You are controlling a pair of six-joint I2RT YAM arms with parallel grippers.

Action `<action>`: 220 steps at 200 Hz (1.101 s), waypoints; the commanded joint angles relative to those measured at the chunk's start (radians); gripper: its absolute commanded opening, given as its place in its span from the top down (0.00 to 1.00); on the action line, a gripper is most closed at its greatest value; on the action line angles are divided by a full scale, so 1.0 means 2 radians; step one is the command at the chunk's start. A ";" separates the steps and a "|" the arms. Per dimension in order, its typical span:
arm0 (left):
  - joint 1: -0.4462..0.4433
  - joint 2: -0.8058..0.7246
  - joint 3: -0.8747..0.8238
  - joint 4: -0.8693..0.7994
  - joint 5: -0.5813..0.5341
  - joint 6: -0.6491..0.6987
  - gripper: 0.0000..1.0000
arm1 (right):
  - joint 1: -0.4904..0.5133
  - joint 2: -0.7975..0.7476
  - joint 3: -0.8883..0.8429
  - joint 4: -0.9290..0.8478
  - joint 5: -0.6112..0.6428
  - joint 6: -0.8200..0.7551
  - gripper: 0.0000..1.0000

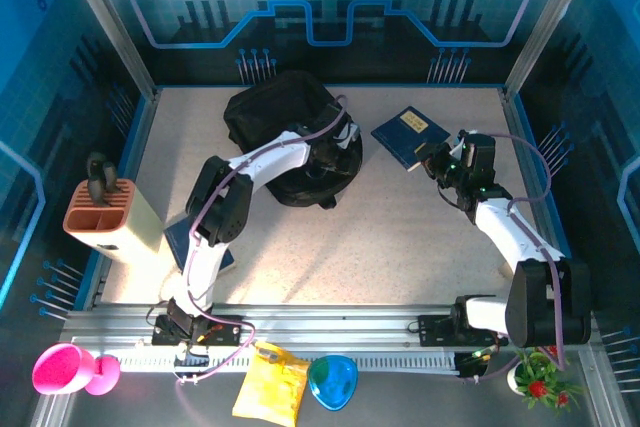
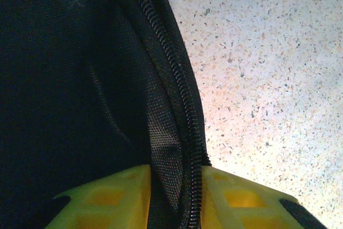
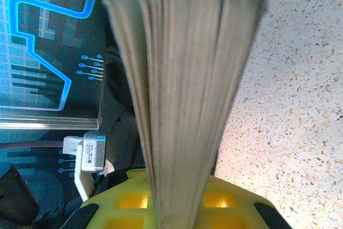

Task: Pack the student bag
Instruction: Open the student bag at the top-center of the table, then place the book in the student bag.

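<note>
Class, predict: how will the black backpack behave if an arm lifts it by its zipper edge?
Likely floppy: the backpack lies slumped, its fabric creased. Lifted by the zipper edge, that flap would probably rise first while the body sags. Unlikely to roll.

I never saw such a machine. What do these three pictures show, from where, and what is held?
These are two robot arms at the edge of a table. One picture looks down from above; the others come from a camera on each wrist, so yellow fingers show. On the table lie the student bag, a blue book and a holder. The right gripper is shut on a second book. The left gripper straddles the bag's zipper edge; whether it pinches yet, I cannot tell.
</note>
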 commanded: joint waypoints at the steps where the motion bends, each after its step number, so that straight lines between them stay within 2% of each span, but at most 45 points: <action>1: 0.006 0.012 0.015 -0.019 0.016 -0.005 0.72 | -0.009 -0.015 -0.005 0.012 -0.005 -0.006 0.98; 65: 0.019 -0.017 0.003 -0.003 0.044 -0.018 0.94 | -0.011 -0.018 -0.005 0.005 -0.005 -0.010 0.98; 104: 0.046 -0.086 -0.038 0.031 0.038 -0.012 0.98 | -0.013 -0.030 -0.009 -0.009 -0.003 -0.023 0.98; 136: 0.072 -0.148 -0.088 0.090 0.051 -0.029 1.00 | -0.006 -0.039 -0.007 -0.018 -0.010 -0.039 0.98; 168: 0.076 -0.185 -0.109 0.131 0.055 -0.035 1.00 | 0.039 -0.032 -0.001 -0.013 -0.014 -0.040 0.97; 220: 0.077 -0.207 -0.121 0.175 0.062 -0.047 1.00 | 0.140 0.015 0.010 0.010 0.024 -0.008 0.97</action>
